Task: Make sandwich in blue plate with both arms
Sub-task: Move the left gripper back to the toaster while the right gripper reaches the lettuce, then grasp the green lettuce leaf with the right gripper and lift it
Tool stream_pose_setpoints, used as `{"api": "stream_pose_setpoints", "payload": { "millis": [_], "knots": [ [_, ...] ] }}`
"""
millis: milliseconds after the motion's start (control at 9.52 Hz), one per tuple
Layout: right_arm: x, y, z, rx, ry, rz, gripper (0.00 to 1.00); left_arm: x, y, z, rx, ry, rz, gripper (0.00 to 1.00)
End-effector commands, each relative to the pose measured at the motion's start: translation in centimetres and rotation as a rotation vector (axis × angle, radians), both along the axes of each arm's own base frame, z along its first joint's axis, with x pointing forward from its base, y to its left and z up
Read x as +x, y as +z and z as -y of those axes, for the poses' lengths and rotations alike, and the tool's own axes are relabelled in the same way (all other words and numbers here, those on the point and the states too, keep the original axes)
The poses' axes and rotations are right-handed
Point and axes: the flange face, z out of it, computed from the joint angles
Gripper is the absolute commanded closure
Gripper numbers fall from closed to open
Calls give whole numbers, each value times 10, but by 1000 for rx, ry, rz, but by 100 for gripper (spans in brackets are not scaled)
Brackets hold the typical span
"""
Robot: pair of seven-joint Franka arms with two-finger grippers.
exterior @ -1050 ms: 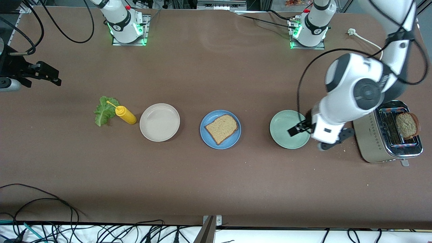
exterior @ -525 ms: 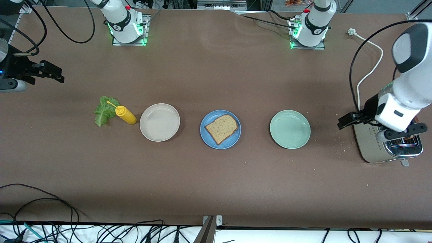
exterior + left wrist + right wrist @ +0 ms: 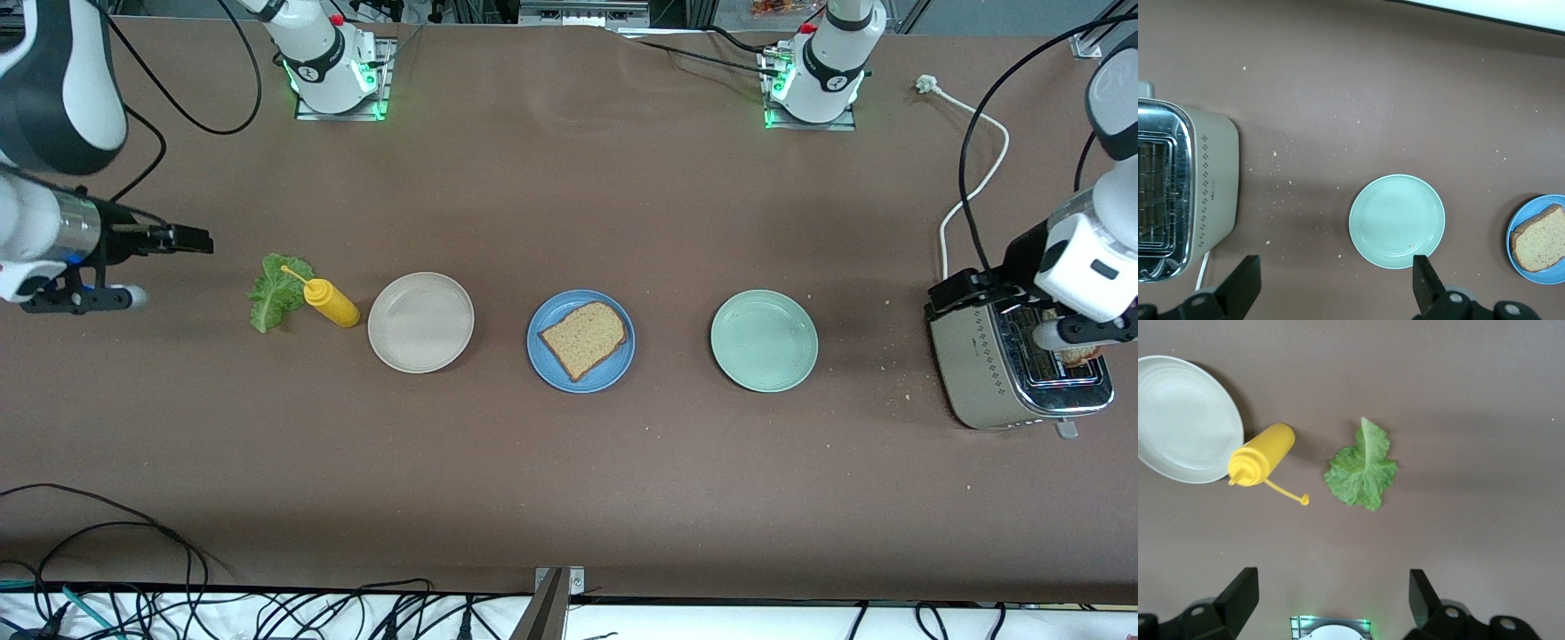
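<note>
Blue plate point(image 3: 581, 341) w/ one bread slice point(image 3: 583, 339) sits mid-frame. Lettuce point(image 3: 277, 292) center-left. Left gripper point(image 3: 1336, 283) over toaster point(image 3: 1016, 356), far right edge, fingers spread, empty. Right gripper point(image 3: 1333, 597) far left edge, fingers spread, empty.

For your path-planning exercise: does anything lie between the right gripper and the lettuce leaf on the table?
Nothing visible does. The right gripper, open, hangs over bare table at the right arm's end, and the lettuce leaf lies just past it. The mustard bottle lies against the leaf's edge toward the white plate, away from the gripper.
</note>
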Motion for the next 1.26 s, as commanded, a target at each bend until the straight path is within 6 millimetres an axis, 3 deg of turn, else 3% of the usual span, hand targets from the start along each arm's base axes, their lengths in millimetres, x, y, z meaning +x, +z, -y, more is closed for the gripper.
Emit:
{"api": "stream_pose_setpoints", "payload": {
  "millis": [0,210,525,735,945,1155],
  "knots": [
    [17,-54,16,-43,-11,56,0,-3,25,-2,26,-31,27,0],
    [-2,-124,27,-48,-27,111,0,-4,32,4,18,-38,30,0],
    [-40,-201,38,-51,-45,170,0,-3,35,7,10,-39,36,0],
    [-60,-234,40,-48,-59,206,0,-4,37,9,8,-42,38,0],
    [-65,-263,47,-46,-81,190,0,-5,39,21,8,-61,40,0],
    [-67,-290,59,-51,-103,197,0,-6,37,19,6,-56,29,0]
  ]
}}
